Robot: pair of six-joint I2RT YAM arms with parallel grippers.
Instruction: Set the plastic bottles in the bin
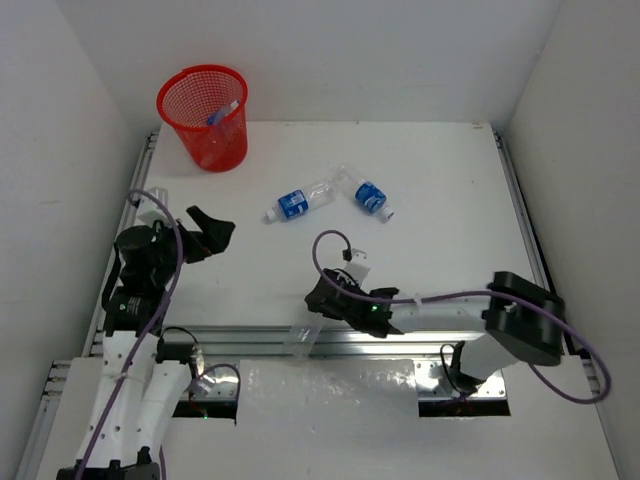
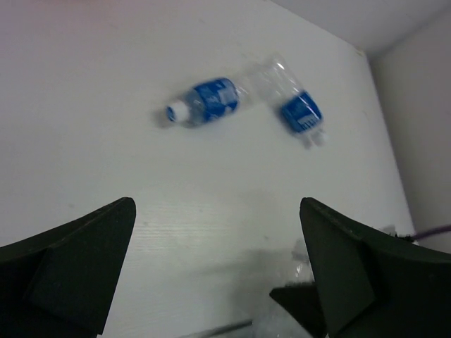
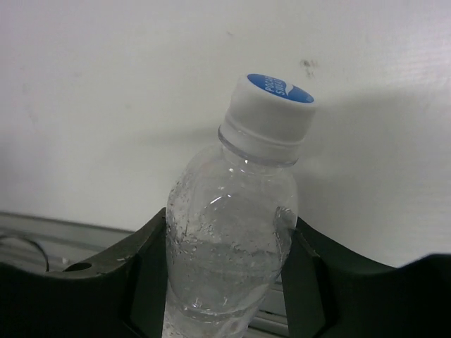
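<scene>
Red bin (image 1: 203, 115) far left with a capped bottle (image 1: 222, 110) inside, left gripper (image 2: 217, 210) spread wide above the table (image 1: 440, 220), two blue-label bottles (image 1: 300, 201) (image 1: 365, 193) lying far-centre, right gripper (image 3: 229, 243) clamped on a clear bottle (image 3: 243, 204) at the near edge.

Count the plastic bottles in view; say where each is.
4. The left blue-labelled bottle and the right blue-labelled bottle lie mid-table; the clear bottle sits in the right claw by the near edge; one bottle shows inside the bin, which may hide more.
</scene>
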